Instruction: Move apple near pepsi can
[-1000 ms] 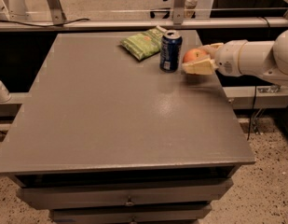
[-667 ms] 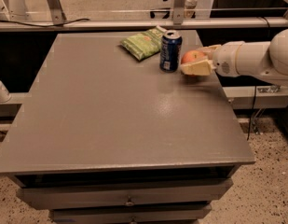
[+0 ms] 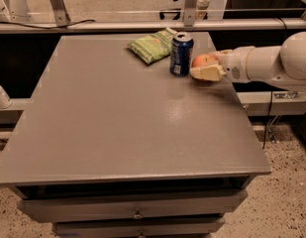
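One table: a flat grey table (image 3: 118, 128) is seen, with drawers set under its near edge.
One arm: a white robot arm (image 3: 271, 63) is stretched level from the right, low over the table's far right part.
One gripper: the cream two-finger gripper (image 3: 206, 67) is pointed left, its jaws opened around the apple.
One apple: a round red-orange apple (image 3: 204, 60) is set just right of the can.
One can: a dark blue pepsi can (image 3: 181, 53) with a silver top is stood upright.
One bag: a crinkled green snack bag (image 3: 151, 46) is laid behind the can, to its left.
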Motion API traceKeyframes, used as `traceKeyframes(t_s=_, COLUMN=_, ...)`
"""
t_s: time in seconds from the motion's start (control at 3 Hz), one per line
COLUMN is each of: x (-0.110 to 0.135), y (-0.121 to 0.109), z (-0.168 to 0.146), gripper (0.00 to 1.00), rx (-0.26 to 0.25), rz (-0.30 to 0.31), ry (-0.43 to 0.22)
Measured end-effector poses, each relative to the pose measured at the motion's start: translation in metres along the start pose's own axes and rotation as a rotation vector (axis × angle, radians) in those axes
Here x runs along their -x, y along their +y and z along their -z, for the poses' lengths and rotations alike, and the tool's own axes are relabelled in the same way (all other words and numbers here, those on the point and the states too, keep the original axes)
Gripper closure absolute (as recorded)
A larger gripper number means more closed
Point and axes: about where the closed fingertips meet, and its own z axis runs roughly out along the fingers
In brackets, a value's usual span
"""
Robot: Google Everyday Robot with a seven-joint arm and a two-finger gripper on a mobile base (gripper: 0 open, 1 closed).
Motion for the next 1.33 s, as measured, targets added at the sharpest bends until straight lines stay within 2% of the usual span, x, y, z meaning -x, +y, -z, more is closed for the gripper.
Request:
traceKeyframes(t_s=0.33, x=-0.001, y=0.002, z=-0.002, gripper=0.0, rx=0.013, rz=-0.014, ry=-0.001)
traceKeyframes(t_s=1.0, x=0.012, y=0.014, z=0.013, gripper=0.0, rx=0.042, rz=-0.006, ry=-0.015)
traceKeyframes(t_s=1.33, x=0.023, y=0.009, z=0.047, gripper=0.0, rx=0.023, rz=0.037, ry=-0.018)
